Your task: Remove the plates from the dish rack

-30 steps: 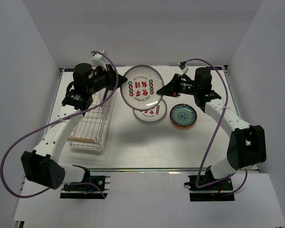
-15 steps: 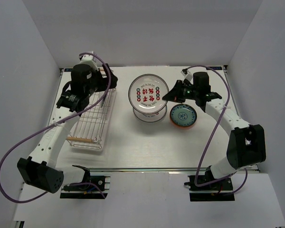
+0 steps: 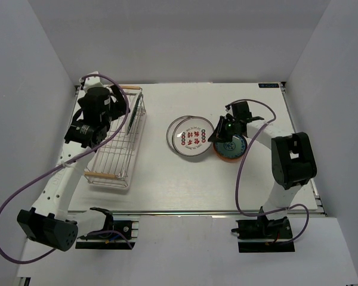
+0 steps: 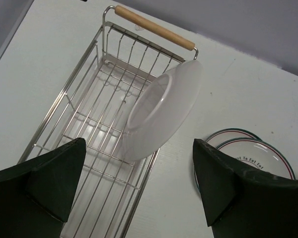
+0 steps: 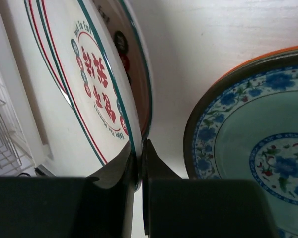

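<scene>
The dish rack is a silver wire basket with wooden handles at the table's left. One white plate leans on edge inside it, underside toward the left wrist camera. My left gripper hovers open above the rack, just short of that plate. My right gripper is shut on the rim of a white plate with red characters, which rests on a second white plate at the table's middle. A blue-green patterned plate sits on an orange one just to the right.
The rack's far wooden handle lies beyond the leaning plate. The stacked white plates lie right of the rack's edge. The right arm's cable loops over the table's right side. White walls close in the table's left, back and right.
My left gripper let go of the red-character plate, opened and swung back left over the rack. My right gripper carried that plate down onto the other white plate.
</scene>
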Robot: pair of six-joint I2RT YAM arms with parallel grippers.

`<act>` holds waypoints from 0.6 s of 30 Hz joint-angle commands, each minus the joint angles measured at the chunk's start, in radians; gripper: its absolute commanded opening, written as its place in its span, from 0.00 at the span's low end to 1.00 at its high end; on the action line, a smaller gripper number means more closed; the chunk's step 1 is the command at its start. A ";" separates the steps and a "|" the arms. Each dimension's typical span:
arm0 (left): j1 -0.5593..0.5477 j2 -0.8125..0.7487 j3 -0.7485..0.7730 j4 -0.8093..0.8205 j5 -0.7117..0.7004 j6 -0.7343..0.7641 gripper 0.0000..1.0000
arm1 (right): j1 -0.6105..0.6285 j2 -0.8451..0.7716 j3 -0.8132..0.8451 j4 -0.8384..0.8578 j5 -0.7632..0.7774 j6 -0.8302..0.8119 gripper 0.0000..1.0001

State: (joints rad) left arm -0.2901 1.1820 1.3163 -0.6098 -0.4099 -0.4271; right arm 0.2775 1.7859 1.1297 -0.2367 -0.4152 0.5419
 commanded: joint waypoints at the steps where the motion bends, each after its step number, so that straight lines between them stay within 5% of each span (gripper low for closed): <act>1: 0.002 0.008 -0.015 -0.015 -0.032 0.004 0.98 | 0.009 0.010 0.068 0.030 0.049 -0.013 0.00; 7: 0.002 0.021 -0.028 0.002 -0.012 0.025 0.98 | 0.025 0.066 0.097 0.031 0.033 -0.008 0.02; 16: 0.002 0.054 -0.014 0.008 -0.010 0.062 0.98 | 0.048 0.105 0.162 -0.016 0.041 -0.036 0.49; 18: 0.002 0.077 0.003 -0.004 -0.023 0.074 0.98 | 0.054 0.109 0.182 -0.061 0.052 -0.071 0.74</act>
State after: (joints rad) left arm -0.2901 1.2404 1.2911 -0.6132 -0.4145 -0.3820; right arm 0.3176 1.8881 1.2495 -0.2520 -0.3748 0.5201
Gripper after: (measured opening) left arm 0.976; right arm 0.682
